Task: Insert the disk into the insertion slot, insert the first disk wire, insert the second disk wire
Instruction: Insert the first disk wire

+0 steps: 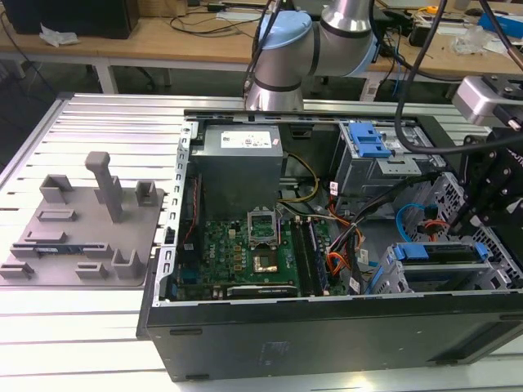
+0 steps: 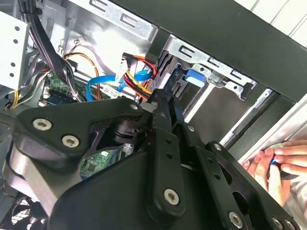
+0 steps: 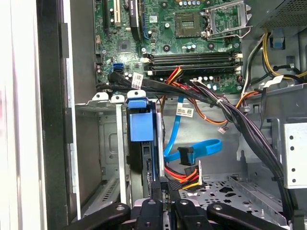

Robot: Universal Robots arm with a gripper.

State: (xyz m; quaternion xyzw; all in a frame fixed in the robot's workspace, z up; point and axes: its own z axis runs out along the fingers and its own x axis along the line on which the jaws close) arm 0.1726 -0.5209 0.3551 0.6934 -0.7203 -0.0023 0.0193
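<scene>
The disk (image 3: 142, 125) sits in the slot (image 3: 109, 143), with its blue frame showing between the grey metal walls (the blue tab sticks out at one end). In the first wrist view the gripper (image 3: 167, 190) is right by the other end of the disk. Its fingers are close together, and they look pinched on the little black plug (image 3: 171, 184) at the end of the red wire (image 3: 181, 173). The plug is touching the disk or just beside it; I cannot tell which. The blue cable (image 3: 201, 147) bends in a loop just beside the red wire, and its dark end is a little apart from the disk. The green board (image 3: 192, 43) lies past the wires. In the second wrist view a person's hand (image 2: 280, 160) is near the outside edge of the black case (image 2: 230, 28).
</scene>
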